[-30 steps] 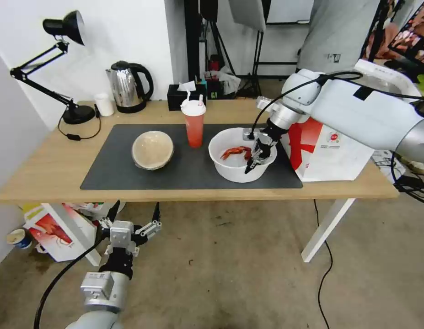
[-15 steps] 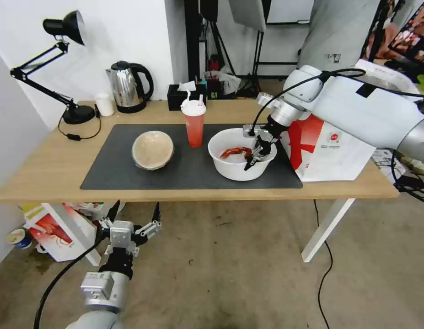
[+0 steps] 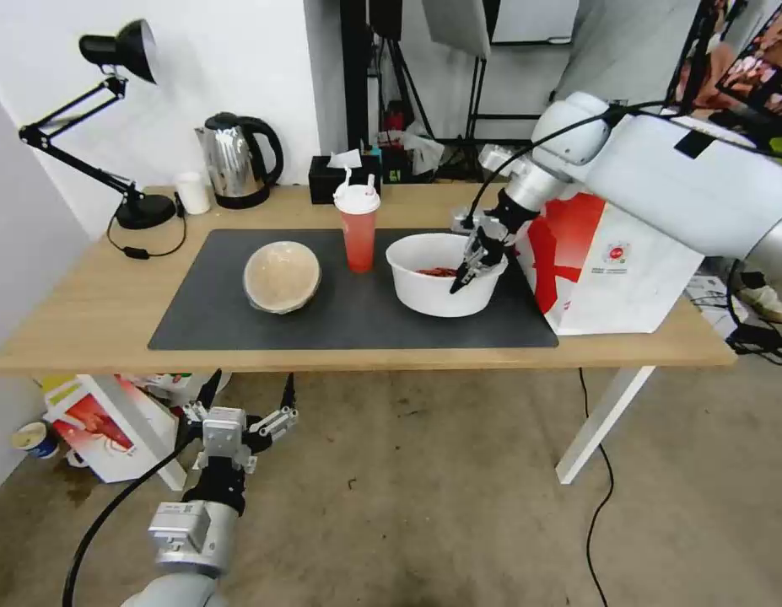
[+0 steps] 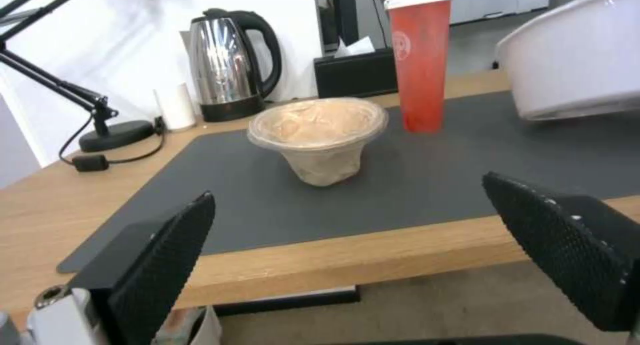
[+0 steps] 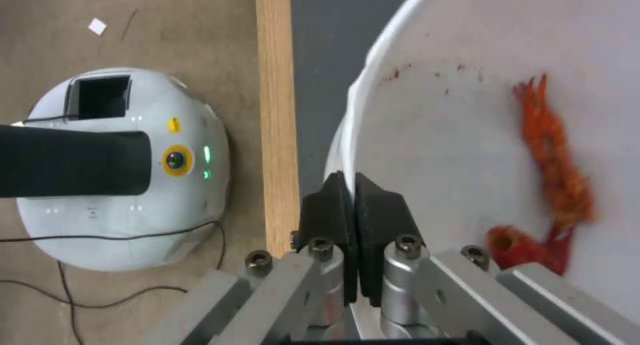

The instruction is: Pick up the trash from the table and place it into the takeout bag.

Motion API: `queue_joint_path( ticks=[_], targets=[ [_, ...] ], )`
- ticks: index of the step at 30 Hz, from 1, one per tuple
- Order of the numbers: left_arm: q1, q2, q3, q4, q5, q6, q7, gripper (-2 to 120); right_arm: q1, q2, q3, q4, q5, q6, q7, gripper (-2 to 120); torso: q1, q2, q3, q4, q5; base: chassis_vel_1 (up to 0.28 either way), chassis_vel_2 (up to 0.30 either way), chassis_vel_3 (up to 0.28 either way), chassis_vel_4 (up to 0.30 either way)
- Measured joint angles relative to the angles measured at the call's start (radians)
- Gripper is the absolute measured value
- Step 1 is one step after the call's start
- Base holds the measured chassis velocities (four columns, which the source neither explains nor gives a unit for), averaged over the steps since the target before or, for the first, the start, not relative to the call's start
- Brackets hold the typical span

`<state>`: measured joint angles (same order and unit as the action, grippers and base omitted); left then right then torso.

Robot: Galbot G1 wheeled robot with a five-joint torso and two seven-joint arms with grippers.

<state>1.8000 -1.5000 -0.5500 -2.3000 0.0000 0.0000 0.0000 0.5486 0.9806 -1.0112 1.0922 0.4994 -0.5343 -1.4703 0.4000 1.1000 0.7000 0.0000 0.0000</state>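
My right gripper (image 3: 471,268) is shut on the right rim of the wide white bowl (image 3: 433,287), which hangs a little above the dark mat with red shellfish scraps (image 3: 437,271) inside. The right wrist view has the pads (image 5: 333,205) pinching the bowl's wall (image 5: 433,135), red scraps (image 5: 553,155) beyond. The red drink cup (image 3: 358,226) stands left of the bowl, and the tan bowl (image 3: 281,276) lies further left on the mat. The takeout bag (image 3: 606,265) stands at the table's right end, just right of the bowl. My left gripper (image 3: 239,413) is held open in front of the table's front edge, facing the tan bowl (image 4: 319,135).
A desk lamp (image 3: 112,126), small white cup (image 3: 191,193), kettle (image 3: 235,160) and black tissue box (image 3: 344,177) line the table's (image 3: 87,303) far edge. A white-and-red box (image 3: 104,426) sits on the floor under the left end. Cables run by the right table leg.
My right gripper has risen with the white bowl, lifting and tipping it off the mat and drawing slightly away from me. The left arm has not moved.
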Motion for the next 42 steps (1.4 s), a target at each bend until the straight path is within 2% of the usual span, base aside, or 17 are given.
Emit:
queue_joint_path(
  ticks=[21,42],
  targets=[
    [0.0,0.0,0.0,0.0,0.0,0.0,0.0,100,0.189,-0.035,-0.027,0.057,0.081,-0.005,-0.018,0,0.0,0.0,0.0,0.0,0.0,0.0,0.0,0.0,0.0],
    [0.0,0.0,0.0,0.0,0.0,0.0,0.0,100,0.378,0.002,-0.039,0.015,0.184,-0.007,-0.027,0,0.0,0.0,0.0,0.0001,-0.0001,0.0,0.0,0.0,0.0]
  ],
)
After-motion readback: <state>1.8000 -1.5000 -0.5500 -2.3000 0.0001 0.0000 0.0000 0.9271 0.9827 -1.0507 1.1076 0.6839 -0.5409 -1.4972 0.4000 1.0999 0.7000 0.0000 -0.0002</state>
